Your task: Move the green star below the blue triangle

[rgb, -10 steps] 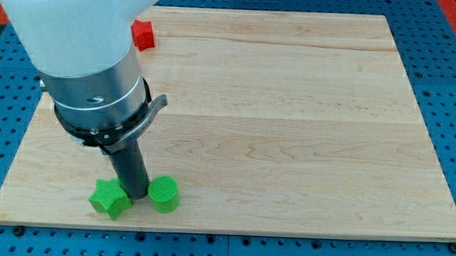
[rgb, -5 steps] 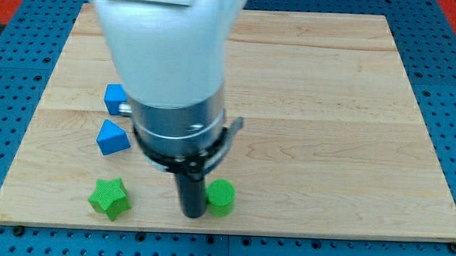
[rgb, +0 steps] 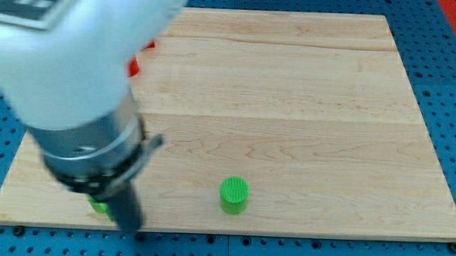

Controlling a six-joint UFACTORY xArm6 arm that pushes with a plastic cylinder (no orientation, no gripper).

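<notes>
The green star [rgb: 97, 206] sits near the board's bottom left corner; only a small green sliver of it shows beside my rod. My tip [rgb: 131, 227] is at the board's bottom edge, just to the right of the star, touching or nearly touching it. The blue triangle is hidden behind my arm. The arm's white and grey body covers most of the board's left side.
A green cylinder [rgb: 233, 195] stands near the bottom edge, right of my tip. A red block [rgb: 136, 63] peeks out at the arm's edge near the top left. The wooden board [rgb: 306, 108] lies on a blue pegboard surface.
My arm swung back left, from beside the green cylinder to beside the green star. The cylinder now sits a little further right. The blue blocks are covered again.
</notes>
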